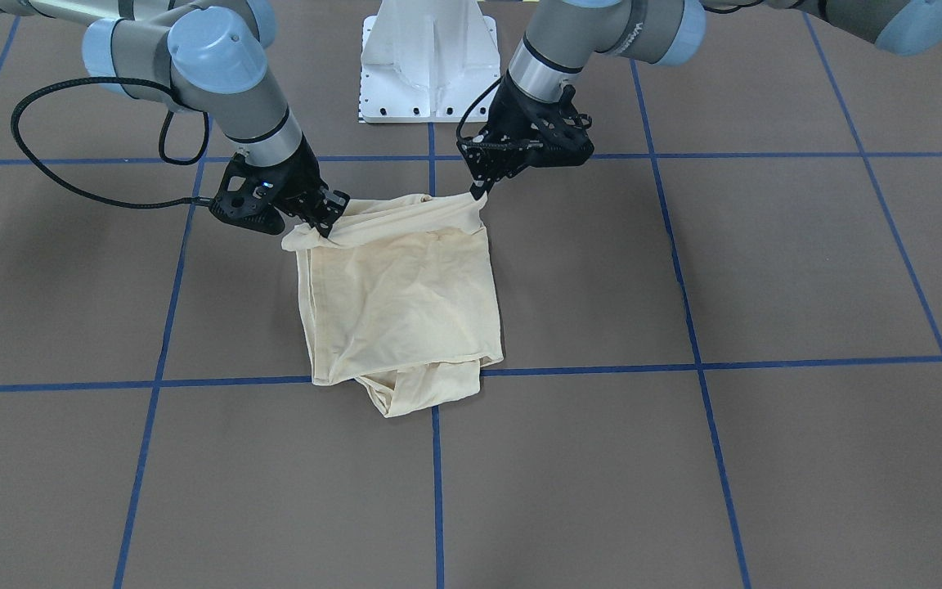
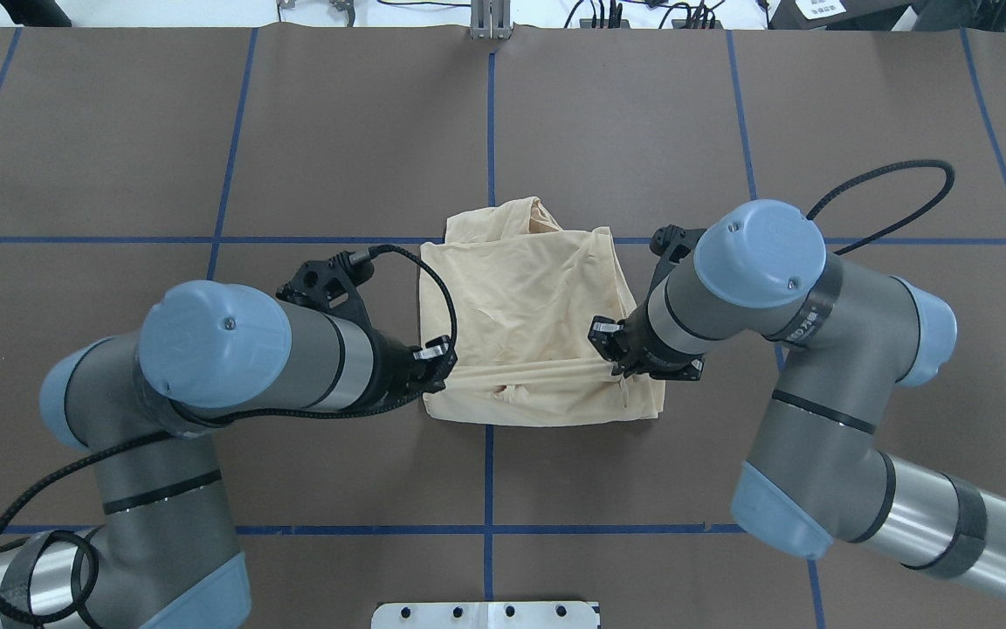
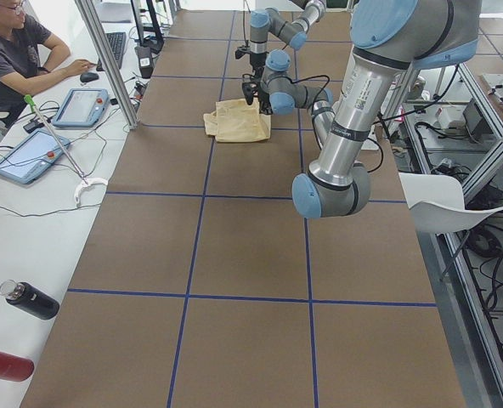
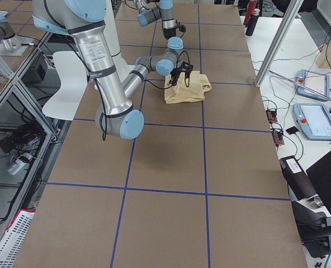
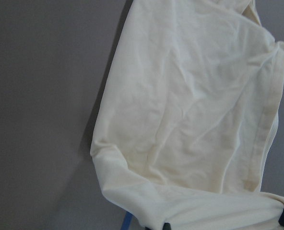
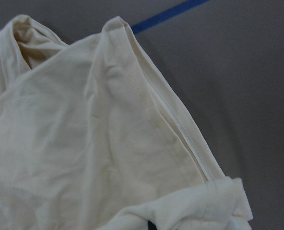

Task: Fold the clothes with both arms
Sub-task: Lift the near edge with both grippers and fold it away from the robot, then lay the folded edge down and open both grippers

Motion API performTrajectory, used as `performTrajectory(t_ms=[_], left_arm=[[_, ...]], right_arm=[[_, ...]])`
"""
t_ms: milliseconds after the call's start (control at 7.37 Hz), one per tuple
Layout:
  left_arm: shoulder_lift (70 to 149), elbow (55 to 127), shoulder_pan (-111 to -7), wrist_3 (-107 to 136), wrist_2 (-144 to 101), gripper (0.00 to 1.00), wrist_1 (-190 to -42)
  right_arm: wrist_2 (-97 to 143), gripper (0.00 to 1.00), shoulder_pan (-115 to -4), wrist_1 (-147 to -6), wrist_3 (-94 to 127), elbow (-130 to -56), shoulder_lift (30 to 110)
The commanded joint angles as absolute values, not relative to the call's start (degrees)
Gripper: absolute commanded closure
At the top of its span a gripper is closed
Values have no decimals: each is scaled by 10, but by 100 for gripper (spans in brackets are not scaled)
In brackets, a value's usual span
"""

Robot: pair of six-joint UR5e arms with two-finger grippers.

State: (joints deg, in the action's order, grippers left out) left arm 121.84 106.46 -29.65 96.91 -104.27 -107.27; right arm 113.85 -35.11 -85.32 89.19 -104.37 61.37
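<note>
The table (image 1: 765, 262) is covered in brown sheeting and divided into squares by blue tape lines (image 1: 696, 343). A folded cream shirt (image 1: 405, 303) is laid near the middle, over a line crossing. A white base (image 1: 428, 61) is set at the robot's edge.

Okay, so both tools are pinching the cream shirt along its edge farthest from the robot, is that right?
Not quite. The left tool and right tool do both pinch the cream shirt, but along its edge nearest the robot, not farthest. The exterior front-facing view shows this.
</note>
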Motion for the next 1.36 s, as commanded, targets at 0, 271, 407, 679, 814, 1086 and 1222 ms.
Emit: performTrajectory(t_ms=[0,271,407,679,814,1086,1222], left_arm=[[1262,955,-344,948,-1059,100,-1135],[1264,892,-359,945,-1059,100,-1206],[1272,883,-360,946,-1059,100,-1208],[1287,855,-364,946,-1059,100,-1222],[1287,846,-368,946,-1058,100,-1236],[1287,838,-370,945,-1058,100,-1237],[1288,835,-370,945,-1058,100,-1237]], right_arm=[[1139,100,-392,-852,879,-938,522],[1135,100,-401,-806,879,-868,486],[1134,100,-405,-773,879,-841,485],[1132,100,-416,-769,878,-822,482],[1130,100,-418,-765,880,-806,468],[1130,100,-420,-762,880,-793,462],[1130,100,-419,-761,880,-773,446]])
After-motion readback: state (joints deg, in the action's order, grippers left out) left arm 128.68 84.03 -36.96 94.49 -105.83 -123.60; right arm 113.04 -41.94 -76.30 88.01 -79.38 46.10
